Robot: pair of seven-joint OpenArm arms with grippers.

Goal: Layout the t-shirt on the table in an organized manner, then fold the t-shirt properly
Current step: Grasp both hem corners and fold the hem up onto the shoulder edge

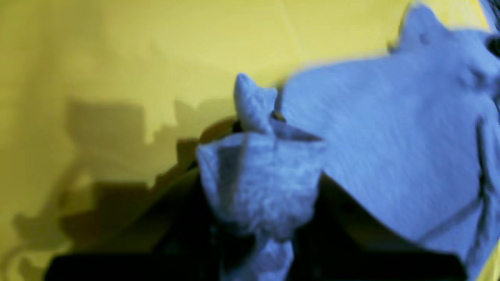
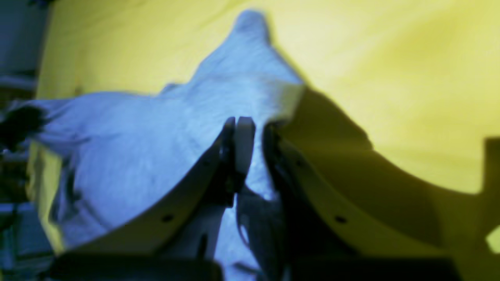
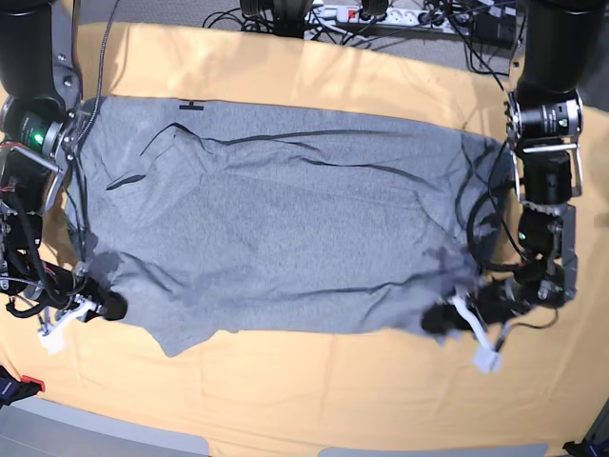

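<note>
The grey t-shirt (image 3: 285,219) lies spread across the table (image 3: 314,400), plain side up, with wrinkles near its upper left. In the base view my left gripper (image 3: 443,319) sits at the shirt's lower right corner, shut on a bunch of the fabric. The left wrist view shows that cloth (image 1: 258,183) bunched over the dark fingers, which are mostly hidden. My right gripper (image 3: 108,307) is at the shirt's lower left edge. In the right wrist view it (image 2: 256,136) is shut on a fold of the t-shirt (image 2: 156,136), the cloth pinched between its fingers (image 2: 243,140).
Cables and a power strip (image 3: 371,14) run along the table's far edge. A small red item (image 3: 29,386) lies at the front left corner. Bare yellow-orange cloth stretches in front of the shirt to the table's near edge (image 3: 285,443).
</note>
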